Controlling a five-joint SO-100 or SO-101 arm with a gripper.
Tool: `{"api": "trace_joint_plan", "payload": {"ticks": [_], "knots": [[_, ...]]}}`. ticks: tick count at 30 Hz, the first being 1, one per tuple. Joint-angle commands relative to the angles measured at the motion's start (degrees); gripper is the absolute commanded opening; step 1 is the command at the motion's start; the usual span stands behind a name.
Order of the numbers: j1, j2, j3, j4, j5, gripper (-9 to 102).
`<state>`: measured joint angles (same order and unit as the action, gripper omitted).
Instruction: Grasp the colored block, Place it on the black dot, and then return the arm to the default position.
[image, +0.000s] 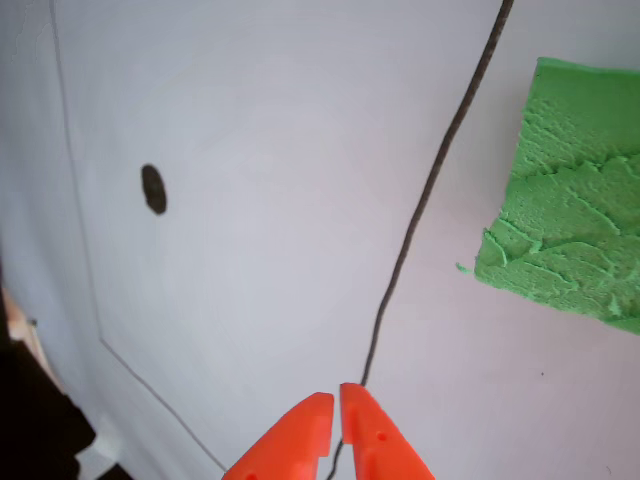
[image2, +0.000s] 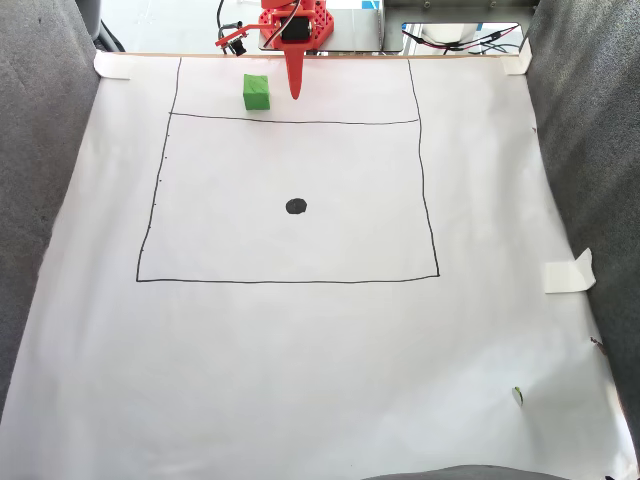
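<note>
The colored block (image2: 256, 91) is a bright green foam cube resting on the white paper near the far edge, just left of the arm in the fixed view. In the other view its rough, ridged face (image: 570, 200) fills the right side. The black dot (image2: 296, 206) lies in the middle of the drawn rectangle, well in front of the arm, and appears at the left in the other view (image: 153, 189). My orange gripper (image2: 296, 93) points down at the paper beside the block without touching it. Its jaws (image: 336, 395) are pressed together with nothing between them.
A thin black pen rectangle (image2: 290, 280) is drawn on the white paper (image2: 300, 380); one of its lines (image: 420, 210) runs in front of the block. Grey fabric (image2: 40, 150) flanks both sides. Tape (image2: 568, 272) holds the paper's right edge. Cables (image2: 450, 38) lie behind the arm's base.
</note>
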<state>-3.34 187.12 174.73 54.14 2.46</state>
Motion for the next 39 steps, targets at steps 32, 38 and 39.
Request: {"api": "trace_joint_plan", "payload": {"ticks": [32, 38, 39], "knots": [[0.44, -5.01, -7.38, 1.32, 2.29, 0], [0.26, -19.42, -16.52, 2.02, 4.39, 0], [0.53, -22.24, -18.63, 2.46, 5.1, 0]]}}
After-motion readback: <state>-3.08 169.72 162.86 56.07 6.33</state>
